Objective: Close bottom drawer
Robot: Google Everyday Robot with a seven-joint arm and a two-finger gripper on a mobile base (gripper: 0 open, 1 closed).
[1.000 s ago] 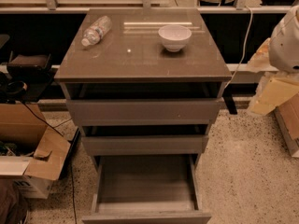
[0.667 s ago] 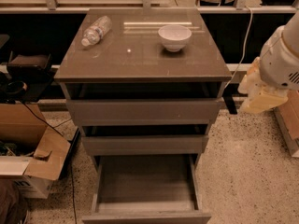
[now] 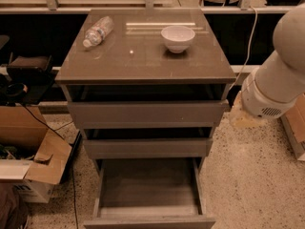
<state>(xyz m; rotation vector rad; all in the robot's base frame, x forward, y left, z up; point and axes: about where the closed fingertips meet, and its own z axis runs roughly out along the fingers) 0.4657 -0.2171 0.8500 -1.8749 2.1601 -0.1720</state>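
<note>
Tool (image 3: 239, 118) hanging beside table's (image 3: 143, 63) right flank, level with top drawer (image 3: 145, 112); spread or pressed together, cannot tell. Lower and left of tool, well apart: bottom drawer (image 3: 148, 194), pulled out wide. On top, bowl (image 3: 177, 37) and bottle (image 3: 97, 31).

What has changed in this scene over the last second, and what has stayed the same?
The robot arm has swung in from the right edge, downward and slightly leftward. This brings the gripper close beside the right side of the cabinet, about level with the top drawer. Nothing was grasped or released. The bottom drawer stays pulled out, and the bottle and bowl on top are unmoved.
</note>
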